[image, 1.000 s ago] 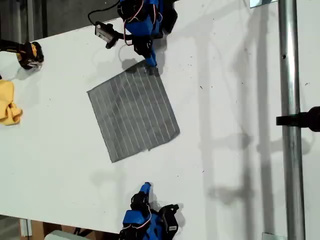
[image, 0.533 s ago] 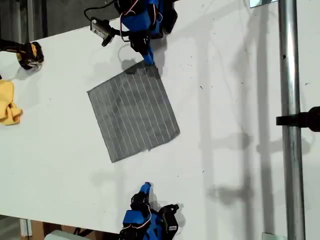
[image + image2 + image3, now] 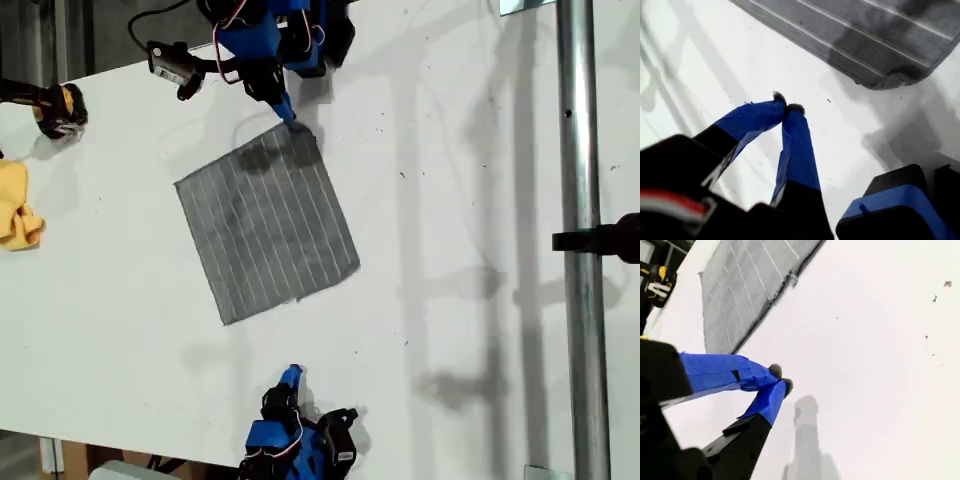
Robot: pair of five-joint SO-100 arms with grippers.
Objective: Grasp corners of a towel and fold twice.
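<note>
Two tools clenched empty, my first tool (image 3: 788,107) lifted off the towel (image 3: 267,222) corner, swung away.

The towel (image 3: 267,236) is grey with thin pale stripes. The table (image 3: 450,250) is white. Both grippers wear blue tape. A cloth (image 3: 18,205) is yellow.

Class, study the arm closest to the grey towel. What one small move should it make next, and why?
Probably open my first gripper. Its jaws are shut on nothing, over the table, just short of the nearest corner of the towel. That corner lies flat and ungrasped, and the jaws must be open before they can close on it.
</note>
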